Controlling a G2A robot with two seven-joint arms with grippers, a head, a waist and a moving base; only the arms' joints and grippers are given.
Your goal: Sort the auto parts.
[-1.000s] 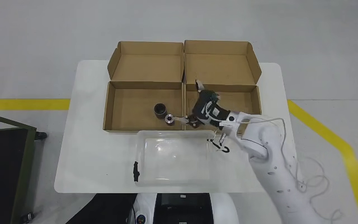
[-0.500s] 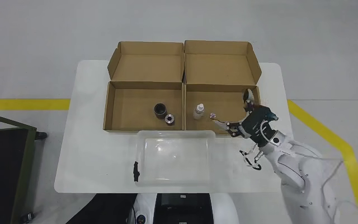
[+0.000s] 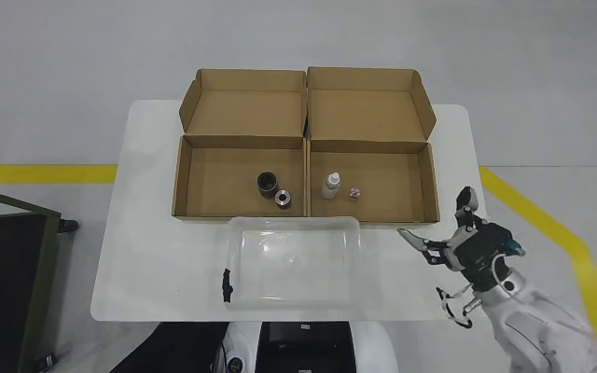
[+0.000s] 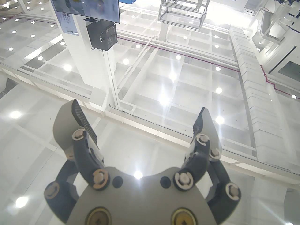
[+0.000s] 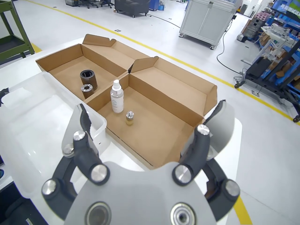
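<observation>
My R gripper (image 5: 151, 107) spread, empty, near tabletop (image 3: 140, 261) corner. Risk: next reach clips bin (image 5: 61, 84) rim, knocks bottle (image 5: 117, 99) over.

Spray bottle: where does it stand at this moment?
In the top view, the spray bottle stands upright in the right cardboard box, near the wall shared with the left box, just beside the small capped part.

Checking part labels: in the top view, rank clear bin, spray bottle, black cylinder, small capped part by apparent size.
1. clear bin
2. spray bottle and black cylinder, about alike
3. small capped part
</observation>
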